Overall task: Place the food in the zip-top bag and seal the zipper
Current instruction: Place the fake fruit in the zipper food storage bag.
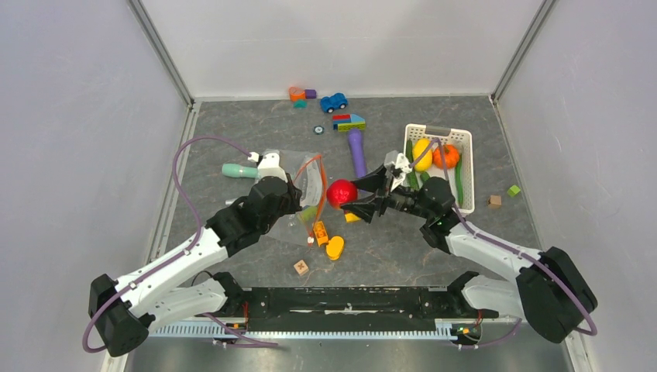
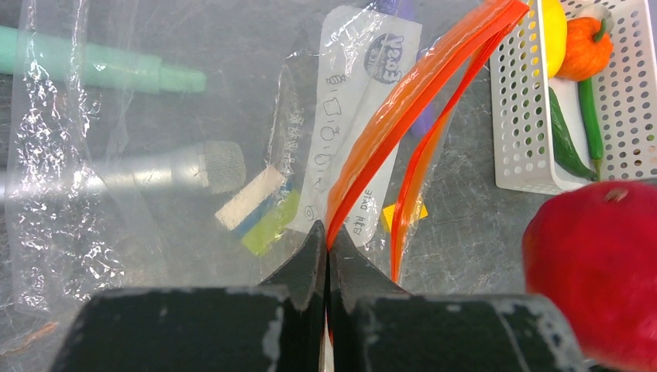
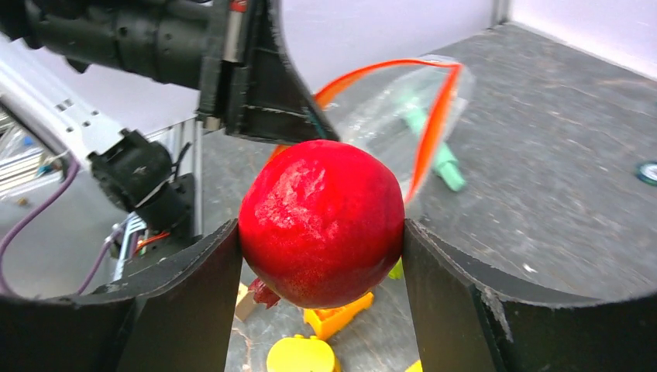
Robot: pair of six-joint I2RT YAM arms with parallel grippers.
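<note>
My right gripper (image 1: pixel 350 198) is shut on a round red fruit (image 1: pixel 341 193) and holds it above the table just right of the bag's mouth; it shows in the middle of the right wrist view (image 3: pixel 321 221). My left gripper (image 2: pixel 326 236) is shut on the orange-red zipper strip (image 2: pixel 403 101) of the clear zip-top bag (image 1: pixel 298 180), holding the mouth up and open (image 3: pixel 403 108). The bag's white label (image 2: pixel 356 116) shows. A yellow squash (image 1: pixel 422 153), an orange pumpkin (image 1: pixel 446 156) and green cucumbers (image 1: pixel 459 182) lie in the white basket (image 1: pixel 465 138).
Orange and yellow blocks (image 1: pixel 327 239) and a wooden cube (image 1: pixel 300 267) lie below the fruit. A purple tool (image 1: pixel 357 151), a teal tool (image 1: pixel 239 170), a blue toy car (image 1: pixel 334 101) and coloured blocks (image 1: pixel 349 122) lie behind. Small cubes (image 1: pixel 503 195) sit right of the basket.
</note>
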